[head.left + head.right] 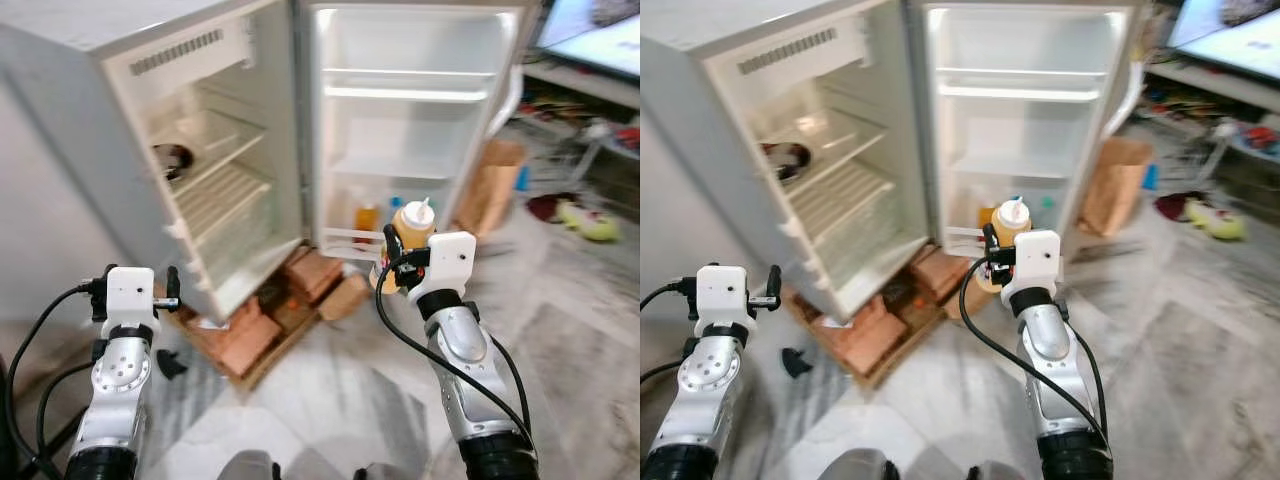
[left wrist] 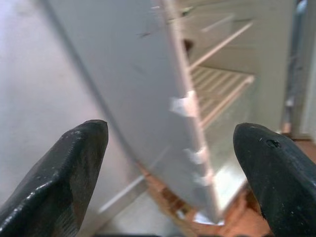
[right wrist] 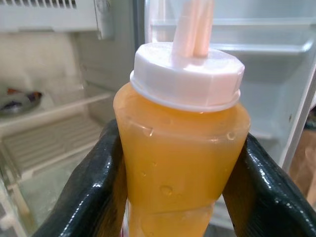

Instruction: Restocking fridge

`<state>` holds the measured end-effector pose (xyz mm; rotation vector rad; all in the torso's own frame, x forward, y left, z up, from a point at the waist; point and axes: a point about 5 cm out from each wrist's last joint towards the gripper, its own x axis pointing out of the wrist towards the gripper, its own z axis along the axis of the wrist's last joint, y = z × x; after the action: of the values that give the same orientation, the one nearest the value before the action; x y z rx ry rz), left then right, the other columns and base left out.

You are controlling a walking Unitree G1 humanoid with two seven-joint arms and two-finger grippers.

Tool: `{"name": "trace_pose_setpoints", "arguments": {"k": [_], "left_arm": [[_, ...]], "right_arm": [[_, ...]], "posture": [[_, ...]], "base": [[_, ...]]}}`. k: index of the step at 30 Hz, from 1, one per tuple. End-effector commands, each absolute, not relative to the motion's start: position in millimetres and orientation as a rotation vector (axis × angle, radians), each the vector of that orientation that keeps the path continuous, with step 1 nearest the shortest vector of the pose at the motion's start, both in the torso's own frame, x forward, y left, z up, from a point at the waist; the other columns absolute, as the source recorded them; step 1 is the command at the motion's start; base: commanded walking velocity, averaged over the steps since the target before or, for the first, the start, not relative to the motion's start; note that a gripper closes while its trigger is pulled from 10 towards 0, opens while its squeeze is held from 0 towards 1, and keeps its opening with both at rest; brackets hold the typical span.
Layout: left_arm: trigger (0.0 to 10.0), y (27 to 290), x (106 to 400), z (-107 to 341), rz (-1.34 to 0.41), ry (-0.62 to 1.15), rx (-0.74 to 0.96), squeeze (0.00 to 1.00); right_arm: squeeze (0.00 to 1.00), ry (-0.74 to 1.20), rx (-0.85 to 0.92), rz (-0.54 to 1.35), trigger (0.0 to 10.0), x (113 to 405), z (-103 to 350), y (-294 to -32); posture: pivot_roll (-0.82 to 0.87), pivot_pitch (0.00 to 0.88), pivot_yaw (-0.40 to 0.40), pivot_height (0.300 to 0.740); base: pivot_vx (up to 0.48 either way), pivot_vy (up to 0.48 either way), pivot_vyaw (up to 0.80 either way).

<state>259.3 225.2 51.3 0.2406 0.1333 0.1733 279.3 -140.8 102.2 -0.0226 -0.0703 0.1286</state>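
One orange squeeze bottle (image 3: 180, 148) stands upright, nozzle up, clamped in the right gripper (image 1: 398, 262); left gripper (image 2: 173, 168) gapes empty.

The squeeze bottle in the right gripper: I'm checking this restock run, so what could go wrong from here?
The right gripper holds the squeeze bottle by its soft sides; squeezing harder might push sauce out at the white cap. The door's bottom rack already holds bottles, so placing it there could knock them. The views look blurred, so aim may be off.
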Motion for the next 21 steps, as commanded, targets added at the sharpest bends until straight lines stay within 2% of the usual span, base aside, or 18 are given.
{"name": "trace_pose_setpoints", "arguments": {"k": [1, 9, 21], "left_arm": [[10.0, 220.3, 261.2, 55.7, 0.142, 0.104, 0.249, 0.0], [10.0, 216.9, 260.4, 57.0, 0.084, 0.088, 0.232, 0.0], [10.0, 216.0, 261.5, 59.6, 0.056, 0.074, 0.23, 0.0]], "right_arm": [[0.0, -0.093, -0.02, 0.1, 10.0, 280.9, 106.7, -147.8], [0.0, -0.098, -0.041, 0.099, 10.0, 283.8, 107.8, -148.5], [0.0, -0.104, -0.042, 0.121, 10.0, 284.1, 107.7, -144.6]], "posture": [[0.02, 0.013, -0.025, 0.74], [0.03, 0.014, -0.027, 0.74], [0.03, 0.016, -0.023, 0.74]], "base": [[0.0, 0.0, 0.0], [0.0, 0.0, 0.0], [0.349, 0.0, 0.0]]}}
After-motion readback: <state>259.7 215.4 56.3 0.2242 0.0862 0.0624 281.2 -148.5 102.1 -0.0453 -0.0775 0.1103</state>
